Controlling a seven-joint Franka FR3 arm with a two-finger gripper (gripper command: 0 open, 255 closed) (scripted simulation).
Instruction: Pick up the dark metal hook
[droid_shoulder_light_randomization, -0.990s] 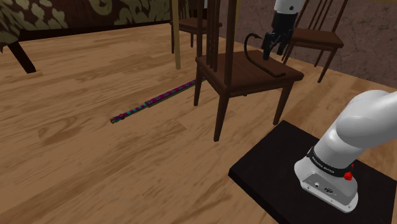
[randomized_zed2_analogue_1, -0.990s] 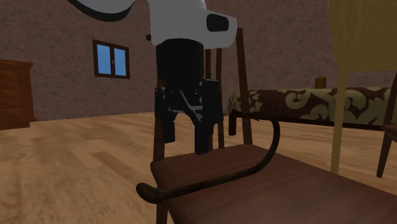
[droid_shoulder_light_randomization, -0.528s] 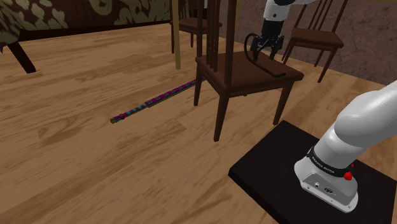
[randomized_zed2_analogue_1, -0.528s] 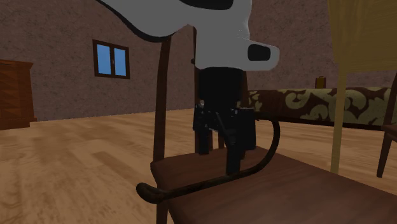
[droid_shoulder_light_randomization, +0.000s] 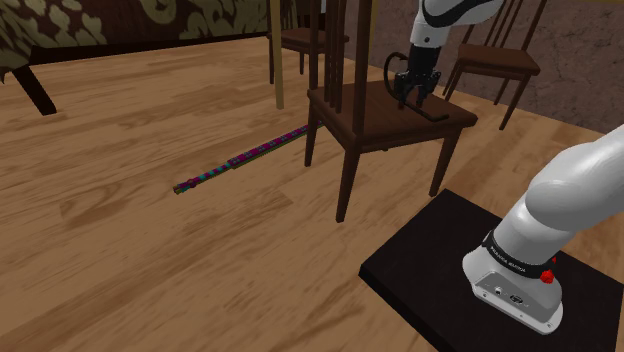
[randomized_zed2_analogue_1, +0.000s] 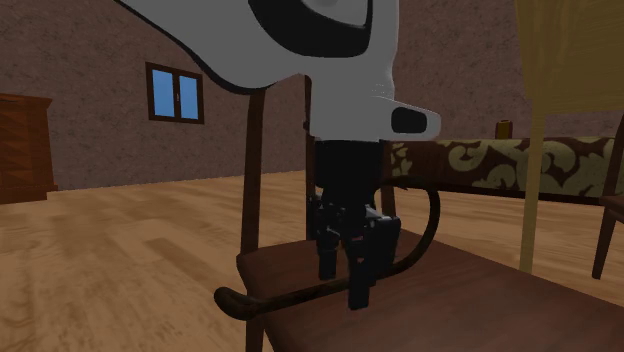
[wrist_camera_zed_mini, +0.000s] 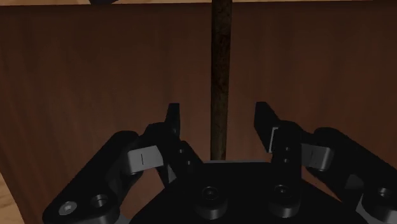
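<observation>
The dark metal hook (droid_shoulder_light_randomization: 389, 68) lies on the brown wooden chair seat (droid_shoulder_light_randomization: 372, 122), its curved end rising off the seat. My black gripper (droid_shoulder_light_randomization: 410, 101) has come down over the hook's straight shaft, fingertips close to the seat. From the second exterior view, the gripper (randomized_zed2_analogue_1: 343, 282) stands in front of the hook (randomized_zed2_analogue_1: 425, 238), whose shaft runs to the seat's front corner. Along the hand, the shaft (wrist_camera_zed_mini: 221, 70) passes between the two fingers (wrist_camera_zed_mini: 173, 121). The gripper (wrist_camera_zed_mini: 219, 121) is open, with a gap on each side of the shaft.
The chair's back posts (droid_shoulder_light_randomization: 330, 45) rise close beside the gripper. A striped rod (droid_shoulder_light_randomization: 240, 158) lies on the wooden floor. A second chair (droid_shoulder_light_randomization: 497, 62) stands behind, and a pale table's leg stands nearby. The black stand (droid_shoulder_light_randomization: 440, 265) is at lower right.
The gripper has moved across the seat towards the hook and come down, so its open fingers now straddle the shaft. The hook has not moved.
</observation>
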